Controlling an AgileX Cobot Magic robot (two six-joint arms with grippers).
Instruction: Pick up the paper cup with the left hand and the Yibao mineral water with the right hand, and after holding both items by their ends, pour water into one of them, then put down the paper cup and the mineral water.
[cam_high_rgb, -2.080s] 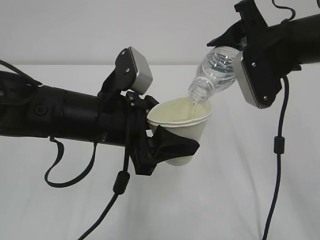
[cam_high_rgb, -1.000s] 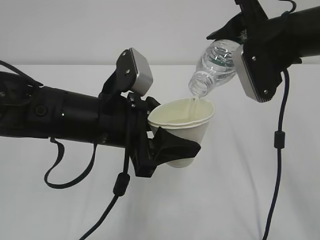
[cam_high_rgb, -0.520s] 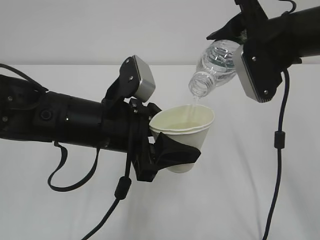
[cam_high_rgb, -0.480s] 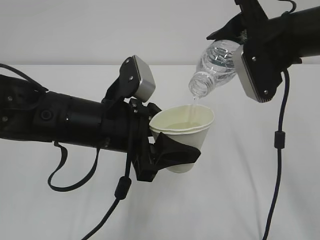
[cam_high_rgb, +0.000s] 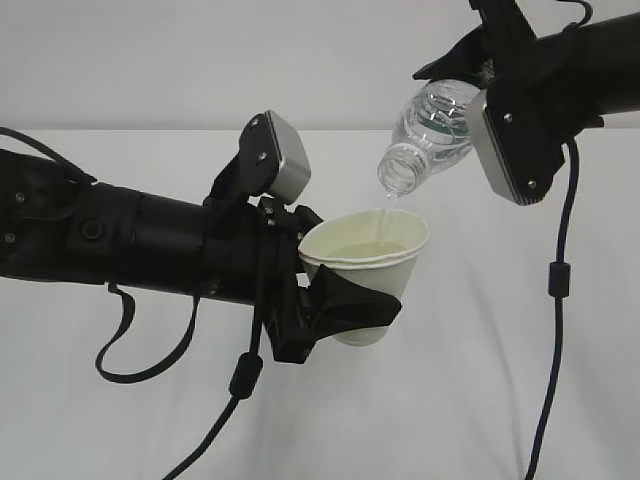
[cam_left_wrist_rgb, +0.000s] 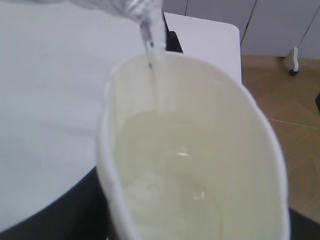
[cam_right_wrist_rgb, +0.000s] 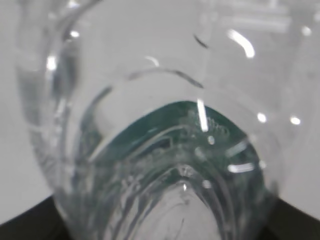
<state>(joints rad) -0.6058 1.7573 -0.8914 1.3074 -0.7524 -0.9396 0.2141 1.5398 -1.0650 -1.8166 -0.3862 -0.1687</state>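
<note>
- The left hand (cam_high_rgb: 335, 310), a black two-finger gripper on a nearly level black arm reaching in from the left, pinches the small white tapered paper cup (cam_high_rgb: 370, 270) low on its wall, held above the white table (cam_high_rgb: 450, 400).
- The cup tilts slightly; pale water lies inside it (cam_left_wrist_rgb: 170, 180).
- The right hand (cam_high_rgb: 480, 60), slanting down from upper right, grips the clear ribbed plastic Yibao mineral water bottle (cam_high_rgb: 428, 135) by its base.
- The bottle's mouth points down-left, just above the cup's far rim, a thin stream falling in.
</note>
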